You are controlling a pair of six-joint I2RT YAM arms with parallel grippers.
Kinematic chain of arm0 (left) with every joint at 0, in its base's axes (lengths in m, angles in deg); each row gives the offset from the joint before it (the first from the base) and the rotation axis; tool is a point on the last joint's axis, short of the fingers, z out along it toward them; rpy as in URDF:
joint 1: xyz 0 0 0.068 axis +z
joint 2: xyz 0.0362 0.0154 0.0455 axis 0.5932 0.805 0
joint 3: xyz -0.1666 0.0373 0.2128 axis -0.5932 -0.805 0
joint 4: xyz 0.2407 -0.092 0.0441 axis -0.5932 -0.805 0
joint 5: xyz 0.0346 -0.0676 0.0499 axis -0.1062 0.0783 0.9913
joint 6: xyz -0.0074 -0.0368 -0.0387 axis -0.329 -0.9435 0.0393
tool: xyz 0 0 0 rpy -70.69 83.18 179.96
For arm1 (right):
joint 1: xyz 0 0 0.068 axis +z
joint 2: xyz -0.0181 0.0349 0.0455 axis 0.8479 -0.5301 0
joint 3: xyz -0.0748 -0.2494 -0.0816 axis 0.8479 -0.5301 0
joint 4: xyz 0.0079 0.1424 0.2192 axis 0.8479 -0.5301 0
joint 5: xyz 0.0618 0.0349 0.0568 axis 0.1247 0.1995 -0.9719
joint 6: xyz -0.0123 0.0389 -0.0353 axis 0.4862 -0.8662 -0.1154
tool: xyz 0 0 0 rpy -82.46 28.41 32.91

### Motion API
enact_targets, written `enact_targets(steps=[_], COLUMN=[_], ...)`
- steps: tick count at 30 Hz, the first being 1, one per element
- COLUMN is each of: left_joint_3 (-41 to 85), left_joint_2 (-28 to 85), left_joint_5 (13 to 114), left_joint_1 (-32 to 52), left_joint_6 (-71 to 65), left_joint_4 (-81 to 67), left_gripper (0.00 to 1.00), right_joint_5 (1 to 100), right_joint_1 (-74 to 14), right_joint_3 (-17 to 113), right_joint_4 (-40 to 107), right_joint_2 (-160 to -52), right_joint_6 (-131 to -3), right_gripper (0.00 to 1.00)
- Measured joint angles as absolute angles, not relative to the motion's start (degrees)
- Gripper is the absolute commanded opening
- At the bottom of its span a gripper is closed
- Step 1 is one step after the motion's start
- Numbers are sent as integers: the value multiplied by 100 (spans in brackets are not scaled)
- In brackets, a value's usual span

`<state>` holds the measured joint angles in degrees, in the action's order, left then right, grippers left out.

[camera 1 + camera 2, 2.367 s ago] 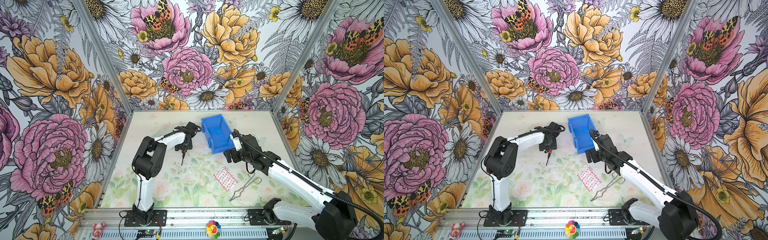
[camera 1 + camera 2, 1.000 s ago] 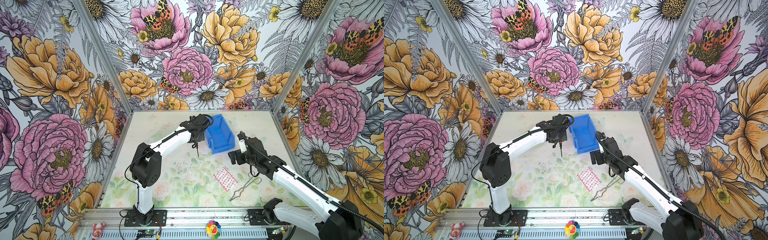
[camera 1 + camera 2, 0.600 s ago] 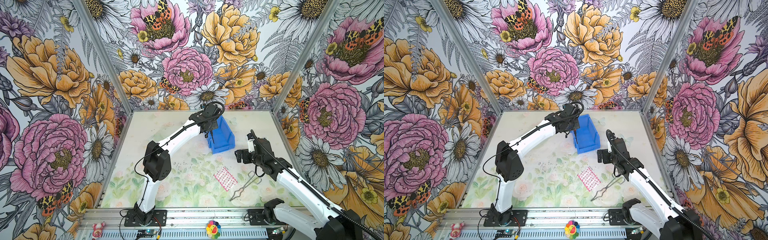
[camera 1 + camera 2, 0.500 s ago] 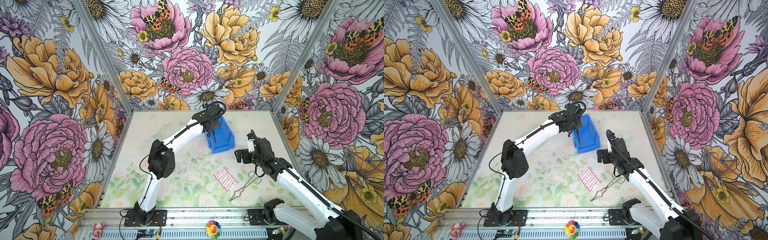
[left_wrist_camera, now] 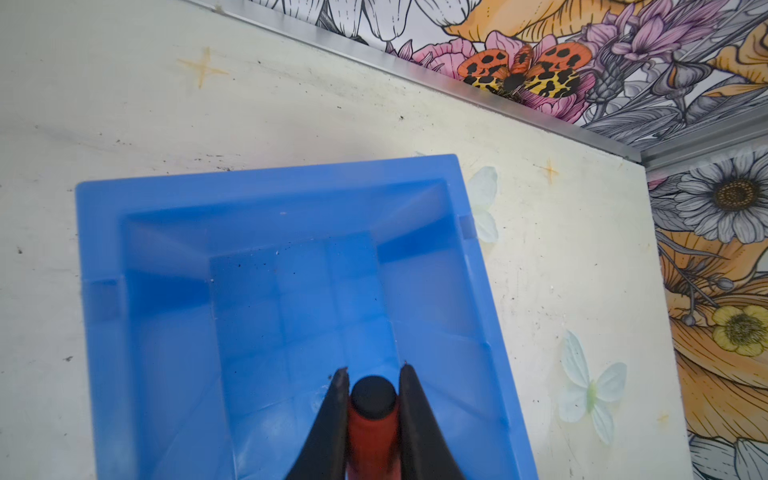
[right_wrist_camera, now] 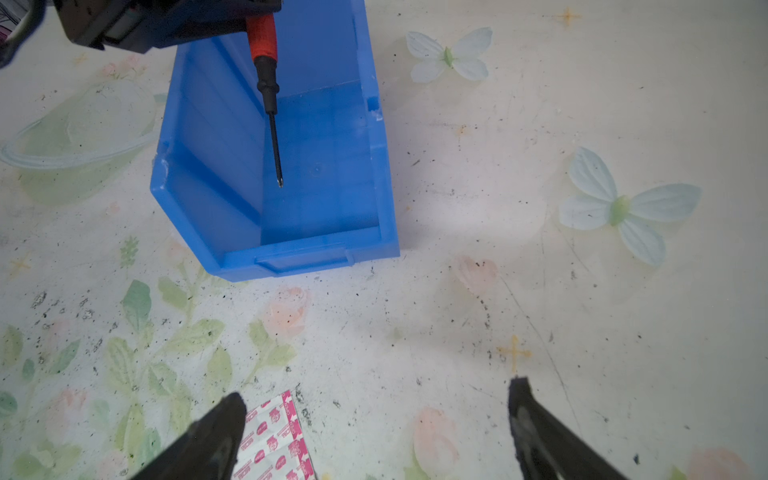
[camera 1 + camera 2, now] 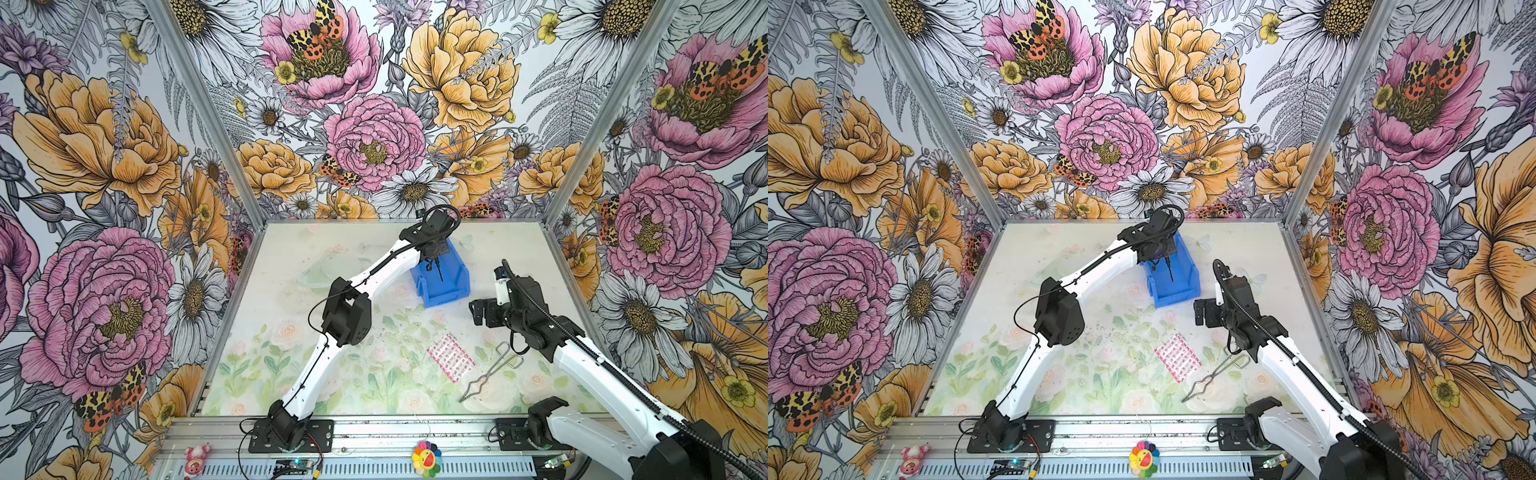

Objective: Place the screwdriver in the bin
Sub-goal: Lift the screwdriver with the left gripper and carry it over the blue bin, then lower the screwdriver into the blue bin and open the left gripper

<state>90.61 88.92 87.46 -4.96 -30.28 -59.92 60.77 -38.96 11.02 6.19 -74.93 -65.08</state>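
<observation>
Task status: carrying appears complete and release is outstanding. The left gripper [image 5: 372, 372] is closed on the red handle of the screwdriver [image 6: 266, 62], which hangs shaft-down directly below the fingertips, close to vertical. The bin [image 5: 266, 172] lies directly beneath this gripper. In the right wrist view the shaft tip sits inside the bin's outline, between the walls. It seems clear of the floor, though the gap cannot be confirmed. Remaining step, as judged: open the jaws so that the tool drops to the bin floor, then lift the arm clear. Bin contents: nothing rests in it, and only a few dark specks show on its floor. The right gripper [image 6: 376, 390] is wide open and holds nothing. The bin's low front lip is ahead of it, well apart, and a pink-and-white sachet strip [image 6: 274, 440] lies on the table [image 6: 540, 291] just beside one fingertip. Wire tongs [image 7: 490, 370] lie outside the bin, well apart from the left gripper.
</observation>
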Motion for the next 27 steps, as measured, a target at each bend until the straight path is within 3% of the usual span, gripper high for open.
enact_targets(steps=[27], left_joint_3=[9402], left_joint_2=[9496], left_joint_5=[8696], left_joint_1=[-421], left_joint_6=[-3157], left_joint_4=[-5992], left_gripper=[2], right_joint_5=[6293], right_joint_1=[-4008], right_joint_3=[1047], right_joint_4=[621], right_joint_2=[-7425], right_joint_6=[-6506], right_gripper=[99])
